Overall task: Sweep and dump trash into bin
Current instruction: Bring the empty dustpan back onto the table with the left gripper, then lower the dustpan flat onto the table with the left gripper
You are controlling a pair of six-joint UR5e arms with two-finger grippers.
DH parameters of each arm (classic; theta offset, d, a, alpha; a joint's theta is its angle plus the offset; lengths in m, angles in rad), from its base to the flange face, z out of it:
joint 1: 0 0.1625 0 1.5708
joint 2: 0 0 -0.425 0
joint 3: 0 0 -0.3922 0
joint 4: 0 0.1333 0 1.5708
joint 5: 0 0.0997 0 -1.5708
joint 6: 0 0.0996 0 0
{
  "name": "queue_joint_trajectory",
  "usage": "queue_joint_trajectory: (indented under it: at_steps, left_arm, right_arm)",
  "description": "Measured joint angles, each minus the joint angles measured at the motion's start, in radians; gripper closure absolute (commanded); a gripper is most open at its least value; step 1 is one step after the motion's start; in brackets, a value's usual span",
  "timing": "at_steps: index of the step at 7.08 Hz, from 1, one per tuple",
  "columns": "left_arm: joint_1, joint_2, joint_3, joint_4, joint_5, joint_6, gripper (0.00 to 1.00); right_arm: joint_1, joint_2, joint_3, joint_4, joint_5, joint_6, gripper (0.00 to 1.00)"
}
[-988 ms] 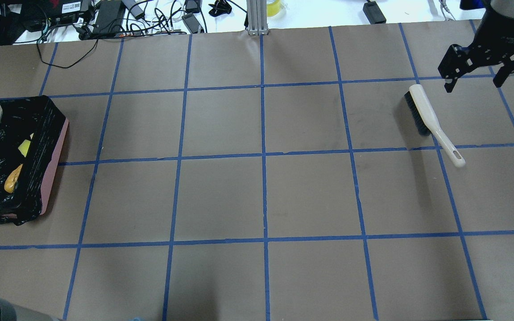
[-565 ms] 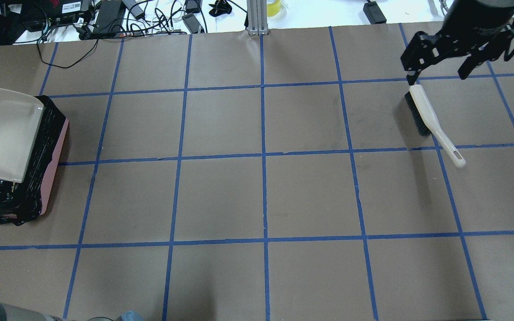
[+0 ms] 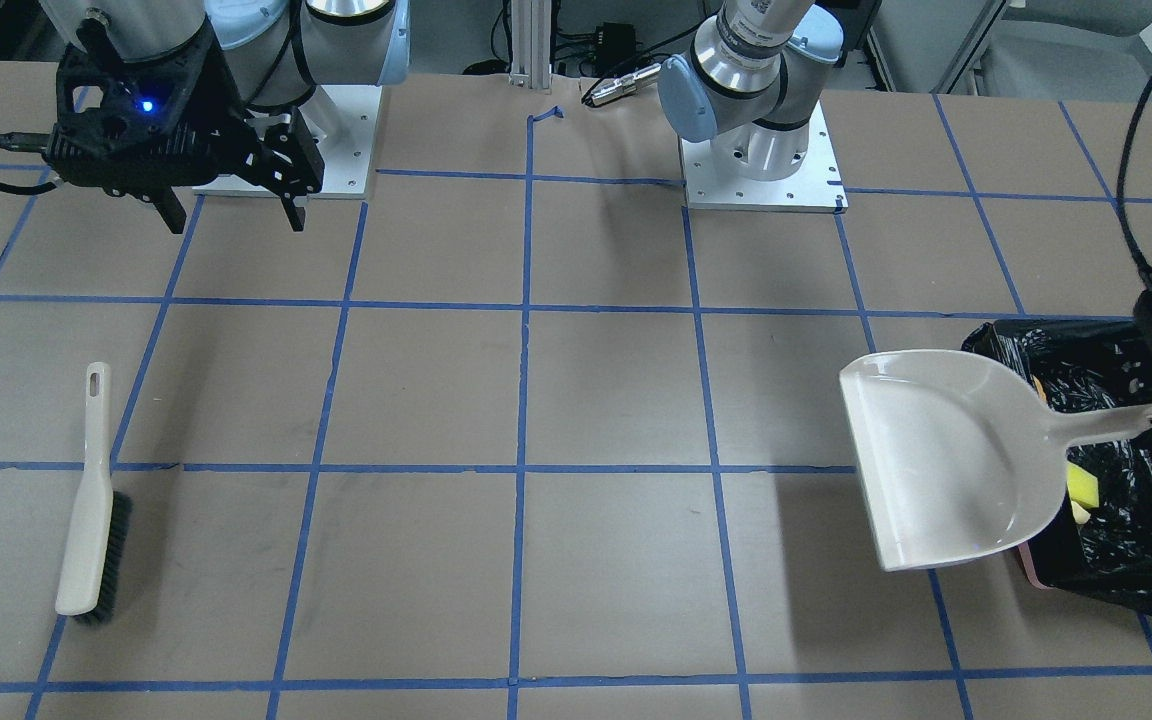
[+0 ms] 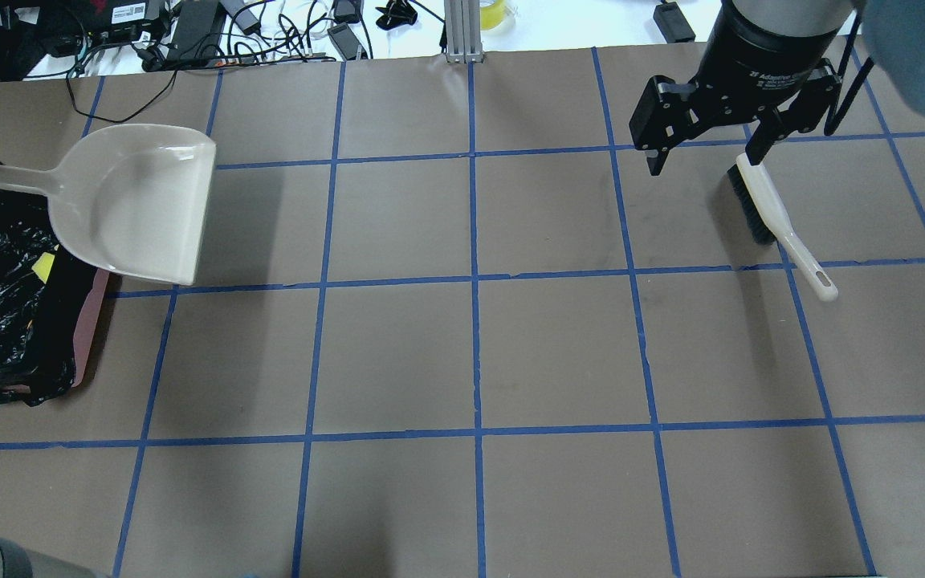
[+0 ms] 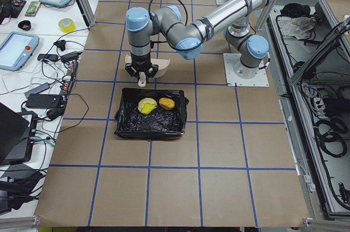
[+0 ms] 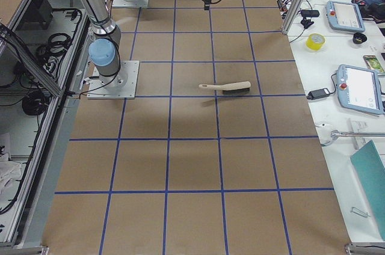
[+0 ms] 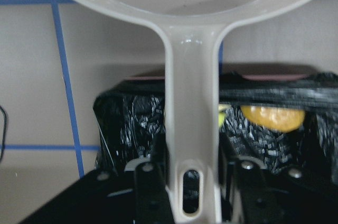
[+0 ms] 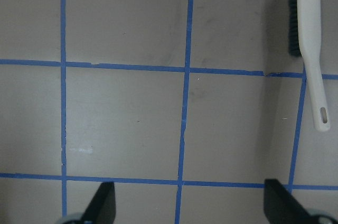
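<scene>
Overhead exterior: dustpan [image 4: 133, 213] across bin [image 4: 90, 319] table-side rim.

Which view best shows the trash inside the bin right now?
Exterior left: it looks into the bin, two yellow-orange trash pieces unobstructed. Front-facing and overhead show only slivers past the dustpan; left wrist one blurred orange piece; right-side views none.

Dustpan [image 4: 137, 213]: 1.0 s ago tipped steeply at the far side of the bin [image 4: 90, 321], 0.6 s ago lying over its opening, now levelled and swung out above the table, with only the handle over the bin, clamped in the left gripper [image 7: 191, 187]. Right gripper [image 4: 706, 158], jaws spread, has shifted from beyond the brush [image 4: 759, 205] to the bin side of it.
</scene>
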Motion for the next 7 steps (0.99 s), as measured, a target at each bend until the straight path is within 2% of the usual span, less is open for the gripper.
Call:
queue_joint_trajectory:
  at_steps: [2, 3, 7]
  left_arm:
    - [-0.089, -0.078, 0.002, 0.006, -0.118, -0.165, 1.0]
    - [-0.135, -0.117, 0.002, 0.021, -0.139, -0.217, 1.0]
    - [-0.265, -0.237, 0.001, 0.169, -0.113, -0.354, 1.0]
  right_arm:
    - [0.003, -0.013, -0.009, -0.012, 0.0, -0.001, 0.0]
    - [0.003, -0.016, -0.012, -0.015, 0.0, -0.002, 0.0]
    - [0.003, -0.016, -0.009, -0.014, -0.001, -0.002, 0.0]
